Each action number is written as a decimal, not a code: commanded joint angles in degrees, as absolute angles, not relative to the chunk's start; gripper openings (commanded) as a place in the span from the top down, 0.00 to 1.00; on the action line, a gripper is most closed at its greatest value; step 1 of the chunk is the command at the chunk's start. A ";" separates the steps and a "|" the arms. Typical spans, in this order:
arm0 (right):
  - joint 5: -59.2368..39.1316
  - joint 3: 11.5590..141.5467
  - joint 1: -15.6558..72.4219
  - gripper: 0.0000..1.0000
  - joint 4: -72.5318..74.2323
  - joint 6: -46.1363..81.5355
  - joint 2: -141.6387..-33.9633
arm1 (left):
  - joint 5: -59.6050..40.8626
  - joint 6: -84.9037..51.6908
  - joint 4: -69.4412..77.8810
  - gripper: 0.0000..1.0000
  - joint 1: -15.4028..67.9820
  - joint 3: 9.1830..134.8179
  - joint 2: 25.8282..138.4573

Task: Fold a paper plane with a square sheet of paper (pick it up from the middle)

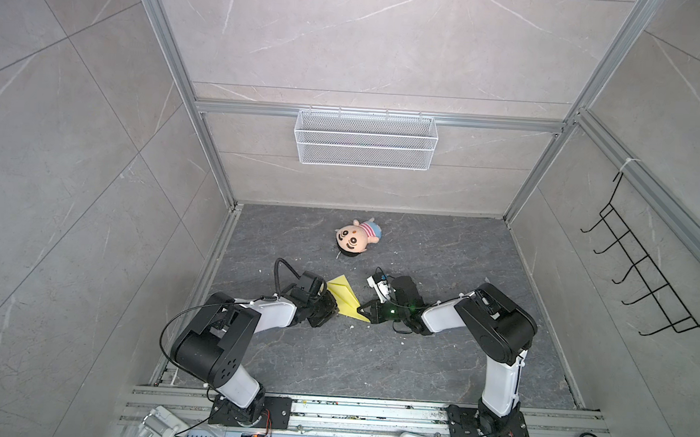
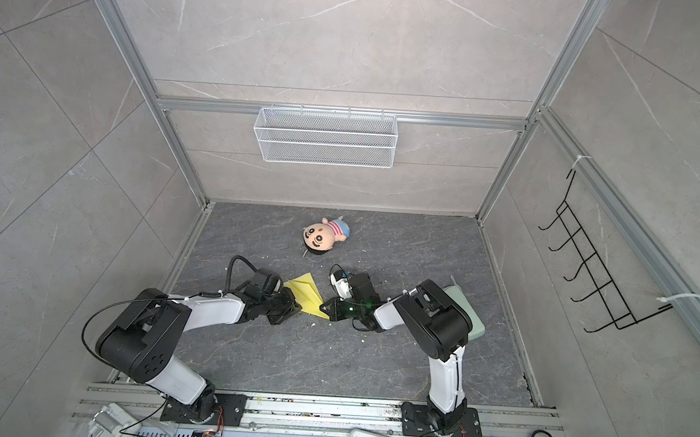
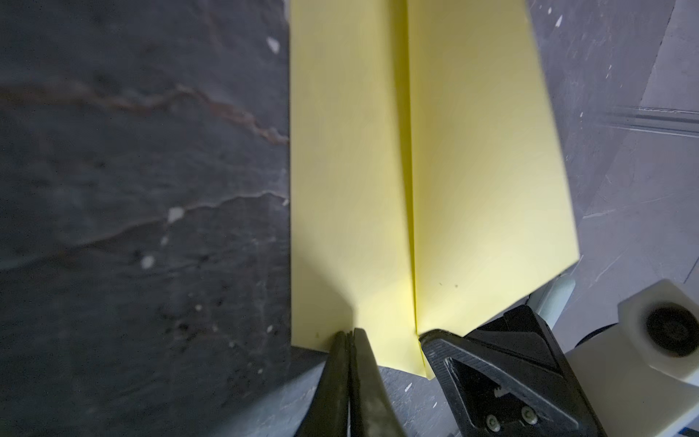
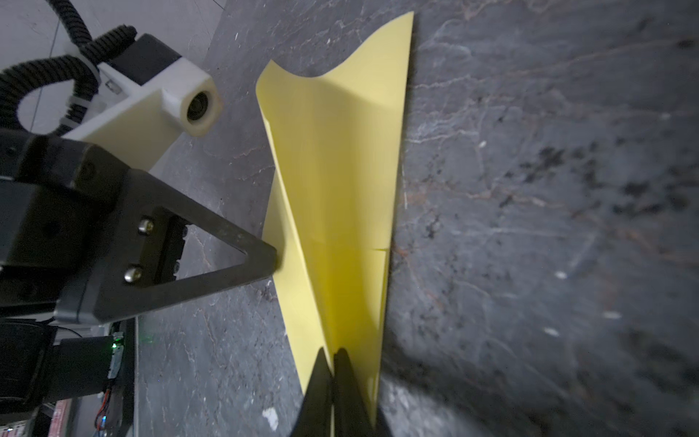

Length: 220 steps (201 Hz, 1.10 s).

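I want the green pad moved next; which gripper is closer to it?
Right. The right gripper pinches the paper plane at its pointed end, on the side of the green pad by that arm's elbow. The left gripper grips the plane's opposite edge, farther away.

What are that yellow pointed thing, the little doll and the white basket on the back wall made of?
The paper plane looks like thin matte paper: it holds sharp creases and one edge curls. The doll seems to be soft plush fabric, with a fuzzy, rounded head. The basket appears to be white-coated wire mesh, since the wall shows through it.
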<state>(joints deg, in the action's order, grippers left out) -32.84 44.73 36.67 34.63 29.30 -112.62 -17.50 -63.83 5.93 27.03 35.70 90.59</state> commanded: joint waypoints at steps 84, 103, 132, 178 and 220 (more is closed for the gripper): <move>-36.73 47.25 35.13 0.97 29.00 39.41 -116.10 | -17.59 -57.48 1.09 0.92 27.24 39.88 88.87; -36.78 47.84 35.06 0.97 27.19 39.46 -116.32 | -19.83 -55.38 3.52 0.91 27.22 41.40 89.01; -37.37 48.21 34.85 0.97 27.00 39.90 -117.06 | -23.60 -53.90 7.68 0.89 27.17 44.12 91.73; -37.17 48.11 34.46 0.93 26.30 39.92 -117.37 | -23.68 -53.59 8.25 0.88 27.23 46.46 96.54; -37.00 48.16 34.27 0.88 25.61 39.51 -117.49 | -23.61 -53.53 8.45 0.88 27.20 47.45 98.77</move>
